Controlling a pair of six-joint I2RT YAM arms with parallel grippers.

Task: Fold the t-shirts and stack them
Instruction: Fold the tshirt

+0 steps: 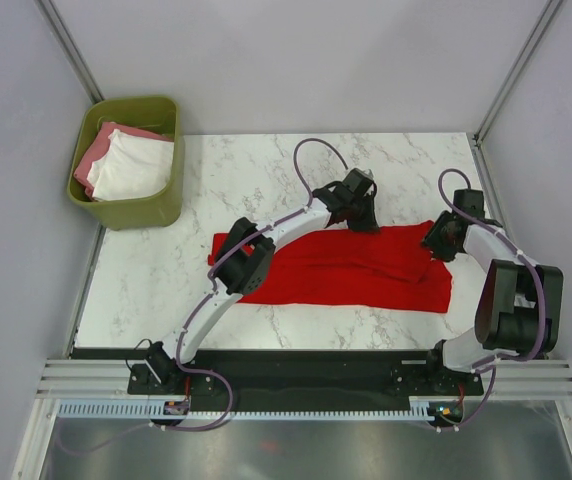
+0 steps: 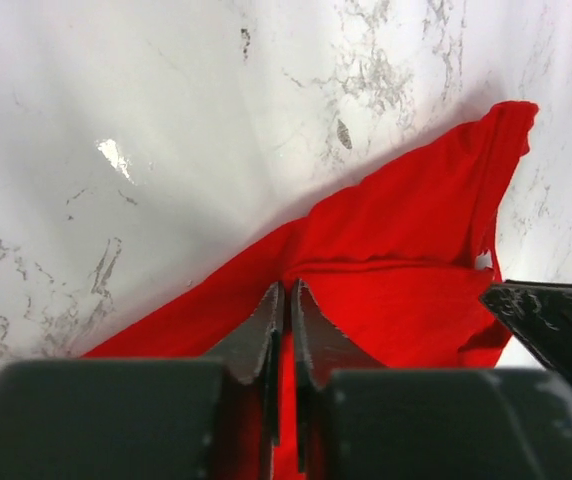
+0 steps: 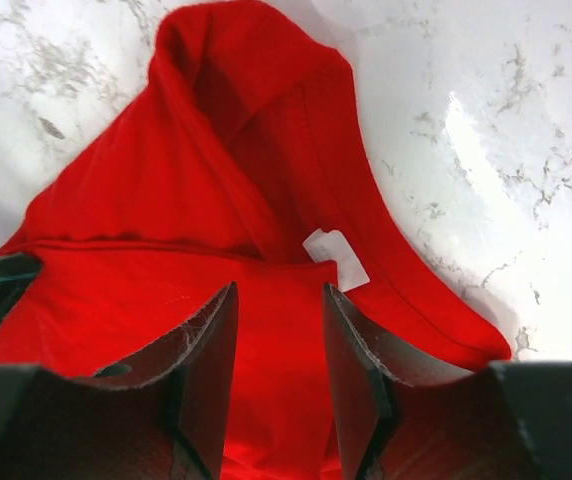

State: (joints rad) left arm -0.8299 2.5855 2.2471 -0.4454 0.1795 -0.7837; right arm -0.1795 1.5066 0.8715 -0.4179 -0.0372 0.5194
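The left arm stretches diagonally across the white marble-patterned table [image 1: 256, 170], its left gripper [image 2: 286, 292] pinched almost closed on the far edge of the bright red cotton t-shirt [image 1: 346, 270]. The shirt lies as a long flat band across the table's middle. The right arm bends inward, its right gripper [image 3: 279, 300] half open over the fabric beside the small white neck label [image 3: 336, 257].

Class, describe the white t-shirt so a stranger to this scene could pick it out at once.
Find the marble table, then the olive-green bin at its far left corner. The white t-shirt lies crumpled inside it, against a pink t-shirt. It alone is white; the red t-shirt lies spread on the table.
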